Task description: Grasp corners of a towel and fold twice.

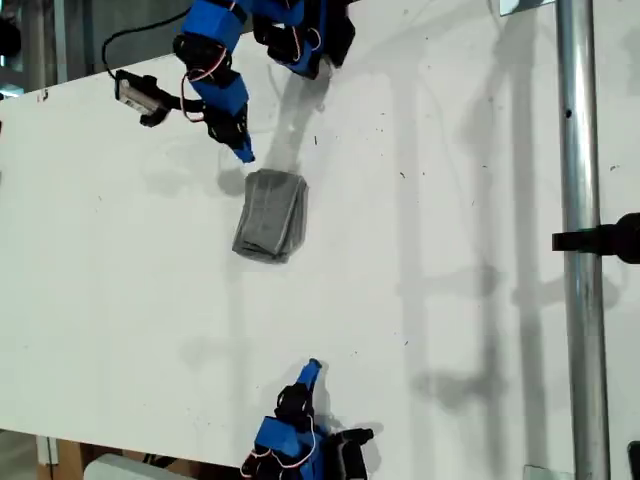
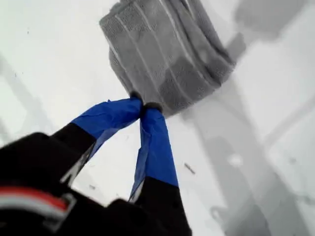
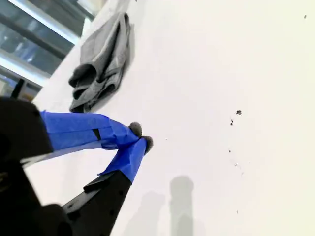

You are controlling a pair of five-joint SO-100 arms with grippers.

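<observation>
Exterior view: the towel (image 1: 270,215) lies folded into a compact bundle on the white table (image 1: 450,300), just below my first gripper (image 1: 243,153); my second gripper (image 1: 313,368) sits well apart near the bottom edge.

First wrist view: jaws together, empty, tips just beside the towel's edge (image 2: 147,101).

Second wrist view: jaws together, empty.

Judgement: folding looks finished; withdraw upward without snagging the bundle.

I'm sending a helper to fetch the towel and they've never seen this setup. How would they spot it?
Look at the white table; the towel lies a little above its middle in the exterior view, just below the upper blue arm's pincer. It is a gray folded bundle with thin pale stripes, the only fabric there.
</observation>
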